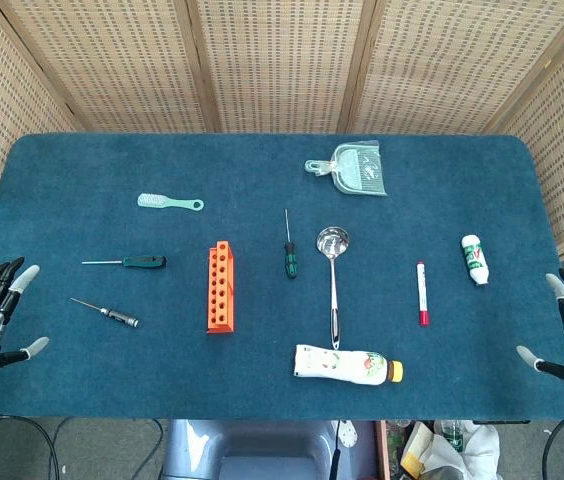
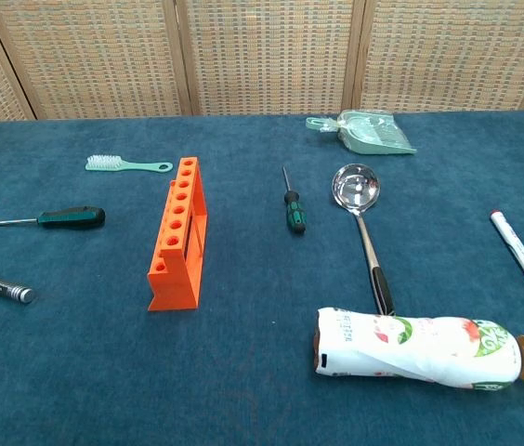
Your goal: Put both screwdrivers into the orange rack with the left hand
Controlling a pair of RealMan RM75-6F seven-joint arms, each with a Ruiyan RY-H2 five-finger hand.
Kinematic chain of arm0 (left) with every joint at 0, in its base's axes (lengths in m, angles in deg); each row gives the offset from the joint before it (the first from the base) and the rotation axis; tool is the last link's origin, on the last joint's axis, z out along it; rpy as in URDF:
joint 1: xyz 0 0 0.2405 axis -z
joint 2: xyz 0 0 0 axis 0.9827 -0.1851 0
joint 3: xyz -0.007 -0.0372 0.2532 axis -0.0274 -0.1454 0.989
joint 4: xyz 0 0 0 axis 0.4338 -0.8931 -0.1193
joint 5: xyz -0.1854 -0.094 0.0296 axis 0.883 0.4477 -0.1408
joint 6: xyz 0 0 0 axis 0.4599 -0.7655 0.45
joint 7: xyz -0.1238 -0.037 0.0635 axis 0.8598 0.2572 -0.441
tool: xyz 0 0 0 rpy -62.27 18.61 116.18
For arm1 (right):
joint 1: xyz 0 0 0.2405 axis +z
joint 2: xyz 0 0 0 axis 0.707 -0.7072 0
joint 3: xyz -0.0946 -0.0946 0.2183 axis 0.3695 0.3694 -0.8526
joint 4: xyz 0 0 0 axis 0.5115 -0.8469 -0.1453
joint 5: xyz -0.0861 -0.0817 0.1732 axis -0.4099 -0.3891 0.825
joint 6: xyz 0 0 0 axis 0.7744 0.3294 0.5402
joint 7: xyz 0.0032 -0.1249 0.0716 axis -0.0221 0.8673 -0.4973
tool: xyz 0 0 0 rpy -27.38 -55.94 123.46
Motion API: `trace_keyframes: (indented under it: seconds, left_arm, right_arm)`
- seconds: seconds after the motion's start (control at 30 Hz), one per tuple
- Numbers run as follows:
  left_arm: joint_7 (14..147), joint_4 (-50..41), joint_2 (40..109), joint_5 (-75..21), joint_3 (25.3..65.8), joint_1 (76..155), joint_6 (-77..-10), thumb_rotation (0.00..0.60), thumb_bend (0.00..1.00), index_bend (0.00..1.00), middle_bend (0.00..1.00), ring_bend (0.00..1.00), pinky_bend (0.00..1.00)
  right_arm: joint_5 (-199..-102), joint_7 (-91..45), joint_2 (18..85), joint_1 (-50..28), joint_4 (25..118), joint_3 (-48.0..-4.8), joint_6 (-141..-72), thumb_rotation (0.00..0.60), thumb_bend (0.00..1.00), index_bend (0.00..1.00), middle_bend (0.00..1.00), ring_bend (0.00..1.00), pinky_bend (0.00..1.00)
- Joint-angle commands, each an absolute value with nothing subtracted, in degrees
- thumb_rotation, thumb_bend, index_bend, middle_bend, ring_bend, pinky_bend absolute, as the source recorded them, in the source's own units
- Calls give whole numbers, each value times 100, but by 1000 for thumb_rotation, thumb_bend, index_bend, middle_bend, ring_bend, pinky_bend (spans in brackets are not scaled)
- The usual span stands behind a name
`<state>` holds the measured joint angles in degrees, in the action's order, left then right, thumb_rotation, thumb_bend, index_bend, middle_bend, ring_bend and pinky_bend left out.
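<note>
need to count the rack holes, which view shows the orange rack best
Chest view: the orange rack is close and large, its row of top holes clearly separated. Head view shows the whole rack from above, but smaller.

A table (image 1: 262, 160) covered in dark blue felt-like cloth fills most of the head view. Behind it stands a folding screen (image 1: 282, 60) of woven cane panels in wooden frames, angled inward at both sides. Below the table's near edge, grey floor (image 1: 102, 450) and black cables (image 1: 47, 445) show. Light is even.
</note>
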<state>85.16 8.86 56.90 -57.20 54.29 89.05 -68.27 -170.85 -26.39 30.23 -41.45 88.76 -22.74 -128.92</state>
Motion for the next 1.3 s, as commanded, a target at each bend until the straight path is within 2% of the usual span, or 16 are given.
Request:
trace_keyframes:
  seconds: [0.03, 0.3, 0.33, 0.43, 0.5, 0.53, 0.67, 0.97, 1.3]
  left_arm:
    - [8538, 866, 5708, -5724, 5415, 8909, -6806, 600, 0, 0, 0, 0, 0]
    - [8319, 577, 5876, -5780, 5385, 9199, -6289, 600, 0, 26, 0, 0, 0]
    - [8276, 517, 5898, -5769, 5389, 9289, -6107, 600, 0, 51, 0, 0, 0]
    - [8271, 359, 5950, -5766, 5391, 9560, -5618, 600, 0, 212, 0, 0, 0]
    - [8438, 47, 6084, -5830, 5425, 9931, -4998, 600, 0, 324, 0, 0, 0]
    - [8585, -235, 6211, -5812, 5414, 10158, -4620, 600, 0, 353, 0, 0, 0]
    - [8744, -729, 6515, -5824, 5468, 10452, -4130, 600, 6, 439, 0, 0, 0]
    - [8820, -1122, 6922, -5840, 5528, 10685, -3908, 600, 114, 467, 0, 0, 0]
    - [8661, -1117, 7075, -5884, 5645, 10800, -3835, 600, 157, 494, 0, 0, 0]
  right_arm:
    - [-17083, -2654, 3018, -4146, 8874, -2274, -12886, 600, 0, 0, 0, 0, 0]
    - [-17088, -2662, 3009, -4155, 8871, -2270, -12891, 600, 0, 0, 0, 0, 0]
    - [-17088, -2661, 3011, -4154, 8870, -2270, -12887, 600, 0, 0, 0, 0, 0]
    - [-17081, -2649, 3016, -4142, 8873, -2274, -12867, 600, 0, 0, 0, 0, 0]
    - [-17070, -2603, 3029, -4122, 8879, -2272, -12827, 600, 0, 0, 0, 0, 0]
    - [-17059, -2568, 3043, -4112, 8880, -2273, -12809, 600, 0, 0, 0, 0, 0]
    - [-17030, -2512, 3066, -4093, 8874, -2276, -12769, 600, 0, 0, 0, 0, 0]
    - [-16976, -2460, 3093, -4075, 8855, -2286, -12722, 600, 0, 0, 0, 0, 0]
    - [-16966, -2460, 3097, -4058, 8851, -2275, -12671, 600, 0, 0, 0, 0, 0]
